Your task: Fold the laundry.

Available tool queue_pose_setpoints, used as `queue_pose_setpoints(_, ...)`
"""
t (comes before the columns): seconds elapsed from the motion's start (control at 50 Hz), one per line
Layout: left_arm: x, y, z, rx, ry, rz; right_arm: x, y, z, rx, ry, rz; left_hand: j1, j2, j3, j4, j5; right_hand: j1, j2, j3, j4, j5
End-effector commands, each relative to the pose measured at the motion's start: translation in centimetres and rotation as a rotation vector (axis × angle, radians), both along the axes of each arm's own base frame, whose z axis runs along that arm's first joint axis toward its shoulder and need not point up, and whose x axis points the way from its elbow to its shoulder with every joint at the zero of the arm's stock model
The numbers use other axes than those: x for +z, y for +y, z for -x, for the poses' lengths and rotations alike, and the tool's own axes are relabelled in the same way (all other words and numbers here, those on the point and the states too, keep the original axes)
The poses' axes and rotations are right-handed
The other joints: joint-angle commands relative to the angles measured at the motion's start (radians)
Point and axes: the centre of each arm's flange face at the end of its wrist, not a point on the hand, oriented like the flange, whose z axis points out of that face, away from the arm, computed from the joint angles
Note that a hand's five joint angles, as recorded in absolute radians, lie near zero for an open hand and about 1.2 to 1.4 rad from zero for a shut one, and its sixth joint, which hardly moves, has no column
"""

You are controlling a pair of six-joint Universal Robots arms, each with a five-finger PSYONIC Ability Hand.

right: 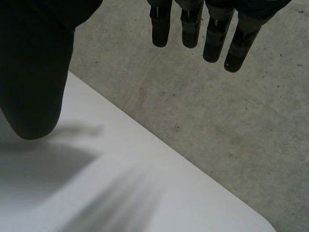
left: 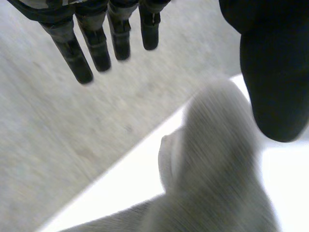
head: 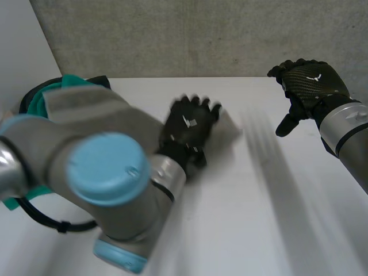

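The left hand (head: 187,129), fingers straight and holding nothing, is above the grey cloth (head: 230,126) on the worktop (head: 241,230), which its wrist view shows bunched beneath the thumb; the right hand (head: 313,80) hangs splayed, empty.

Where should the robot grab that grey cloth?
Probably the corner of the grey cloth that pokes out past the left hand. It lies low on the table, so come from above, on the open right hand side, and pinch it.
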Motion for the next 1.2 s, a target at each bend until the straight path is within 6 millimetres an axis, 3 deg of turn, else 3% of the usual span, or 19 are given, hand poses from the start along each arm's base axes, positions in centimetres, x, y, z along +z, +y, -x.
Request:
queue_pose_setpoints(0.02, -0.9, 0.5, 0.0, 0.010, -0.009, -0.038, -0.1, -0.1, 0.0, 0.000, -0.001, 0.000, -0.048, -0.125, -0.143, -0.131, -0.131, -0.019, -0.043, -0.035, -0.056, -0.057)
queue_pose_setpoints(0.12, 3.0, -2.1, -3.6, 0.109, 0.040, 0.019, -0.2, 0.1, -0.2, 0.022, 0.040, 0.004, -0.039, -0.116, -0.134, -0.123, -0.122, -0.019, -0.043, -0.035, -0.056, -0.057)
queue_pose_setpoints(0.22, 3.8, -4.1, -6.3, 0.194, 0.036, 0.029, -1.7, 0.9, -0.7, 0.079, 0.149, -0.023, -0.033, -0.110, -0.128, -0.117, -0.116, -0.019, -0.043, -0.035, -0.056, -0.057)
queue_pose_setpoints(0.26, 3.3, -4.5, -7.0, 0.212, 0.015, 0.020, -2.7, 0.8, -0.8, 0.099, 0.191, -0.053, -0.030, -0.107, -0.125, -0.114, -0.113, -0.019, -0.043, -0.035, -0.056, -0.057)
queue_pose_setpoints(0.38, 1.2, -9.1, -11.9, 0.340, -0.133, 0.018, -5.6, 1.8, -1.7, 0.153, 0.231, -0.149, -0.027, -0.104, -0.122, -0.111, -0.110, -0.019, -0.043, -0.035, -0.056, -0.057)
queue_pose_setpoints(0.44, 0.4, -10.9, -14.0, 0.385, -0.209, 0.032, -7.6, 3.4, -3.7, 0.230, 0.250, -0.187, -0.030, -0.107, -0.125, -0.114, -0.113, -0.019, -0.043, -0.035, -0.056, -0.057)
queue_pose_setpoints(0.54, -0.7, -13.6, -17.5, 0.473, -0.279, 0.021, -9.7, 4.5, -6.1, 0.298, 0.224, -0.192, -0.030, -0.107, -0.125, -0.114, -0.113, -0.019, -0.043, -0.035, -0.056, -0.057)
queue_pose_setpoints(0.78, -4.8, -18.1, -21.6, 0.581, -0.311, -0.040, -14.7, 2.6, -9.5, 0.322, 0.234, -0.182, -0.007, -0.084, -0.102, -0.090, -0.090, -0.012, -0.036, -0.028, -0.049, -0.050)
queue_pose_setpoints(0.86, -5.2, -18.1, -22.3, 0.595, -0.316, -0.057, -15.9, 1.9, -9.8, 0.306, 0.264, -0.188, -0.004, -0.081, -0.099, -0.087, -0.087, 0.416, 0.392, 0.400, 0.379, 0.378)
queue_pose_setpoints(0.88, -5.3, -18.1, -22.3, 0.596, -0.317, -0.059, -16.1, 1.7, -9.9, 0.307, 0.284, -0.180, 0.002, -0.075, -0.093, -0.082, -0.081, 0.638, 0.614, 0.622, 0.601, 0.599)
queue_pose_setpoints(0.94, -5.4, -17.9, -22.2, 0.595, -0.312, -0.067, -15.9, 1.7, -9.8, 0.304, 0.315, -0.154, 0.052, -0.025, -0.043, -0.032, -0.031, 1.149, 1.125, 1.133, 1.112, 1.111)
queue_pose_setpoints(0.96, -5.4, -17.8, -22.2, 0.595, -0.313, -0.068, -15.5, 1.5, -9.6, 0.291, 0.324, -0.141, 0.087, 0.010, -0.008, 0.003, 0.004, 1.202, 1.178, 1.186, 1.165, 1.164)
queue_pose_setpoints(1.02, -5.8, -17.5, -22.2, 0.591, -0.322, -0.079, -13.6, 1.4, -9.3, 0.272, 0.304, -0.106, 0.202, 0.124, 0.106, 0.118, 0.119, 1.203, 1.179, 1.187, 1.165, 1.164)
queue_pose_setpoints(1.04, -5.8, -17.5, -22.3, 0.592, -0.323, -0.078, -11.8, 1.5, -9.2, 0.264, 0.282, -0.067, 0.210, 0.133, 0.115, 0.127, 0.127, 1.203, 1.179, 1.187, 1.165, 1.164)
queue_pose_setpoints(1.12, -5.8, -17.8, -22.4, 0.598, -0.321, -0.071, -7.8, 1.7, -8.7, 0.242, 0.236, 0.015, 0.363, 0.286, 0.268, 0.279, 0.280, 1.203, 1.179, 1.187, 1.165, 1.164)
queue_pose_setpoints(1.2, -6.5, -18.6, -22.9, 0.613, -0.322, -0.070, -6.3, 0.6, -7.2, 0.194, 0.232, 0.045, 0.431, 0.354, 0.336, 0.347, 0.348, 1.203, 1.179, 1.187, 1.165, 1.164)
